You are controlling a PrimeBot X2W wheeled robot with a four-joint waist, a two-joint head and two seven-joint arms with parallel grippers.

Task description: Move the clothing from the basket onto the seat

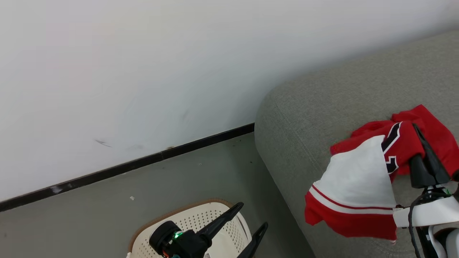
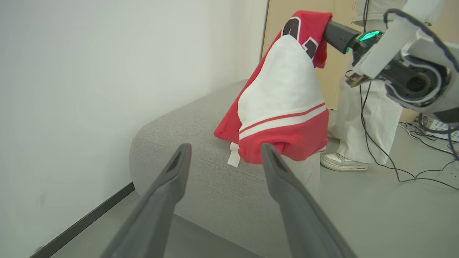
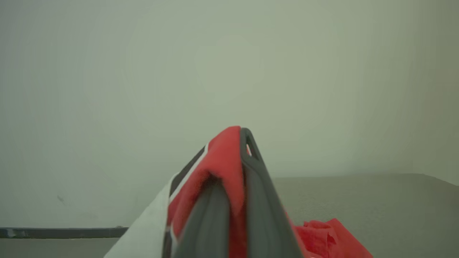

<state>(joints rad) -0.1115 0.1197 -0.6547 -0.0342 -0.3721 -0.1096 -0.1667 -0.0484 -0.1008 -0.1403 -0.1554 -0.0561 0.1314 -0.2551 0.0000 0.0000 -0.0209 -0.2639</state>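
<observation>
Red and white cloth hangs from my right tool (image 1: pixel 417 132), its fingers pressed together on a fold of the jersey (image 1: pixel 355 179) beside the black number, at the right of the head view. I hold it high so the long white panel clears the edge of the grey seat (image 1: pixel 322 107). The red hem dangles at the seat's corner, and I cannot tell if it touches. A red crumple (image 3: pixel 322 233) lies on the cushion at the lower right of the right wrist view. My left tool (image 1: pixel 252 215) is spread wide and empty over the basket (image 1: pixel 204 218) at bottom centre, ready, I judge, for another reach. Released here, the jersey might slide off, so I would carry it further in.
</observation>
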